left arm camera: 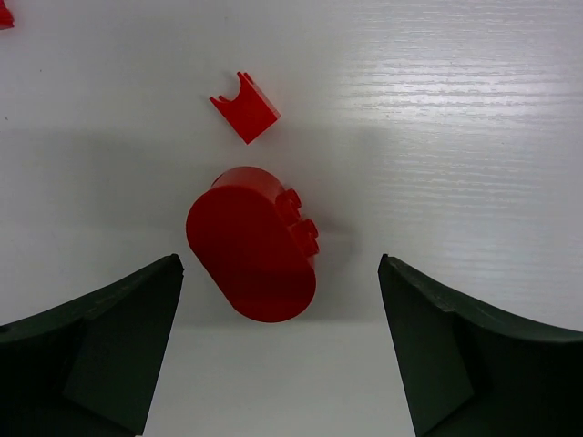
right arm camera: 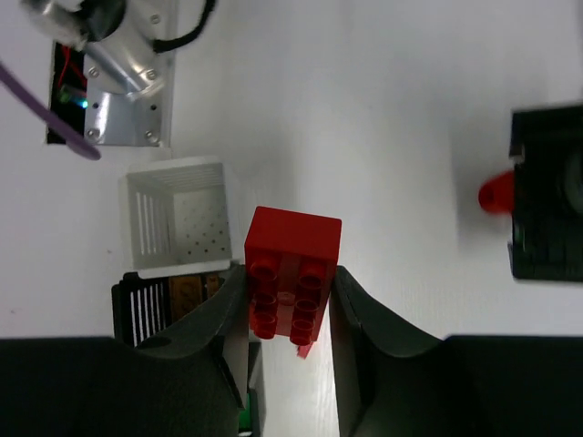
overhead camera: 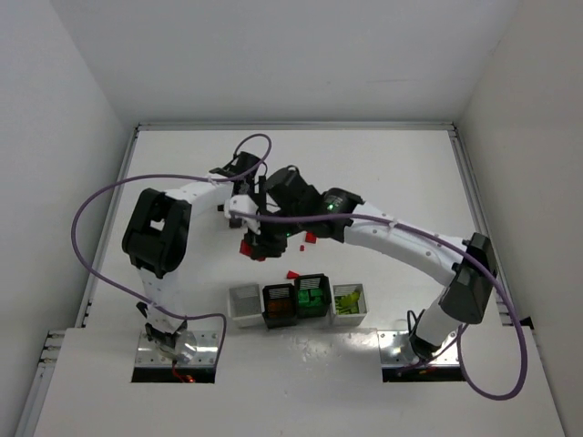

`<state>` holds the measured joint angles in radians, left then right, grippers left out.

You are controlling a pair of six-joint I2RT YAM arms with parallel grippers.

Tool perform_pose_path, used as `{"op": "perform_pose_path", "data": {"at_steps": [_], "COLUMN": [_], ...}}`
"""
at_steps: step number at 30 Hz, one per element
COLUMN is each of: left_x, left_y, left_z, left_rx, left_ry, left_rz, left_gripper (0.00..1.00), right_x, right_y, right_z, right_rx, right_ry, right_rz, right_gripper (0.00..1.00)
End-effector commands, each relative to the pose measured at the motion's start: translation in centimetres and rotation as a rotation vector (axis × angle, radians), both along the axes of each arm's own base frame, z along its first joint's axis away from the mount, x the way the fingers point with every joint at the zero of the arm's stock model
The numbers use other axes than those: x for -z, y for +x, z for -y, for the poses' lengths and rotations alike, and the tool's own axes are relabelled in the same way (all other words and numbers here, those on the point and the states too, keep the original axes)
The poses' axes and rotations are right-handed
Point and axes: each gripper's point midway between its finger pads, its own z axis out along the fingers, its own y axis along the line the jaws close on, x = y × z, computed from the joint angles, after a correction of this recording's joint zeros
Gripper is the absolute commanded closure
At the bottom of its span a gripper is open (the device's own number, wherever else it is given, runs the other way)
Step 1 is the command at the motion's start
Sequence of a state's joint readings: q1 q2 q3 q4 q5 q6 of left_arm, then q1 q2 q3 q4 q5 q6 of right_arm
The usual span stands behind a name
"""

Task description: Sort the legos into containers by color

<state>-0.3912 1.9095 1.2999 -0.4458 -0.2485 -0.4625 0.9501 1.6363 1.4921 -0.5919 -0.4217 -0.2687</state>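
By the near edge of the white surface [overhead camera: 401, 173]: row of four joined square plastic bins [overhead camera: 244, 321]. Three hold orange-brown, green and yellow-green; the left white end bin [right arm camera: 150, 223] is bare. Judged step: sorting reds. Mid-surface, the right pincer [right arm camera: 290, 273] is narrowly parted, clamped on a red rectangular studded plastic brick [right arm camera: 293, 238]; next, carry it to that bin and release. The left pincer [left arm camera: 280, 266] is wide open, straddling a rounded red plastic brick [left arm camera: 246, 246] without touching; it needs to descend and close. Beyond lies a small red clip piece [left arm camera: 244, 107].
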Motion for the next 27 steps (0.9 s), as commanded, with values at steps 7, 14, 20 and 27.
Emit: {"op": "perform_pose_path", "data": {"at_steps": [7,14,20,27], "left_x": [0.1,2.0,3.1,1.3], "left_y": [0.7,0.4,0.5,0.9], "left_z": [-0.7,-0.9,-1.2,-1.3], "left_rx": [-0.061,-0.036,-0.020,0.001], "left_ry": [0.021,-0.048,-0.099,-0.140], "left_rz": [0.013,-0.064,-0.108,-0.072], "left_gripper": [0.09,0.58,0.77,0.82], "right_x": [0.8,2.5,4.5,6.7], "right_y": [-2.9,-3.2,-3.8,-4.9], "right_z": [-3.2,-4.3,-5.0,-6.3], "right_rx": [-0.218,-0.232,-0.257,-0.298], "right_ry": [0.045,0.030,0.050,0.078], "right_rz": [0.251,0.279,0.273,0.263], "right_gripper": [1.00,1.00,0.98,0.91]}}
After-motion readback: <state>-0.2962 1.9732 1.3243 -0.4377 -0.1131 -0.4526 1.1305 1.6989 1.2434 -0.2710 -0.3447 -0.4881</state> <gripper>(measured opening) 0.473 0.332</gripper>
